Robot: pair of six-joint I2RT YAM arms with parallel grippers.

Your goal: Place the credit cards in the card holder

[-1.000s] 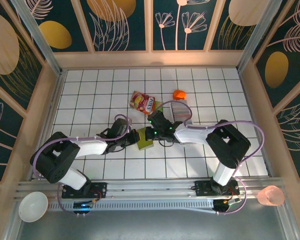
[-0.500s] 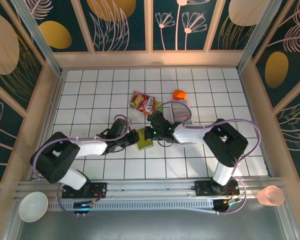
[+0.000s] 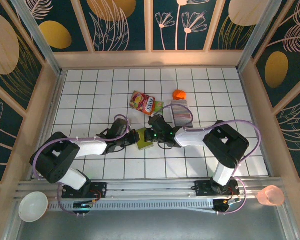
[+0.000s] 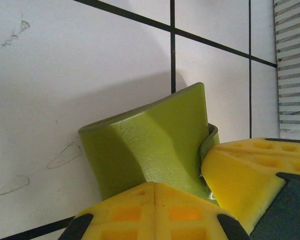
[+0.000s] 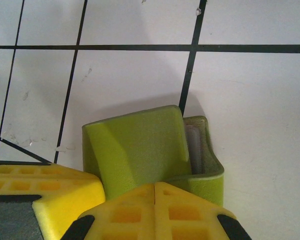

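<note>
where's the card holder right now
In the top view the card holder is mid-table, gripped from the left by the left gripper and from the right by the right gripper, just nearer than the snack packet.

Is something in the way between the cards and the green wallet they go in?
No loose thing lies between the credit cards and the card holder; just the right arm's own wrist crosses that gap. The left gripper and right gripper both have their jaws shut on the holder.

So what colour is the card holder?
The card holder is olive-green, pale grey inside; clearest in the right wrist view.
</note>
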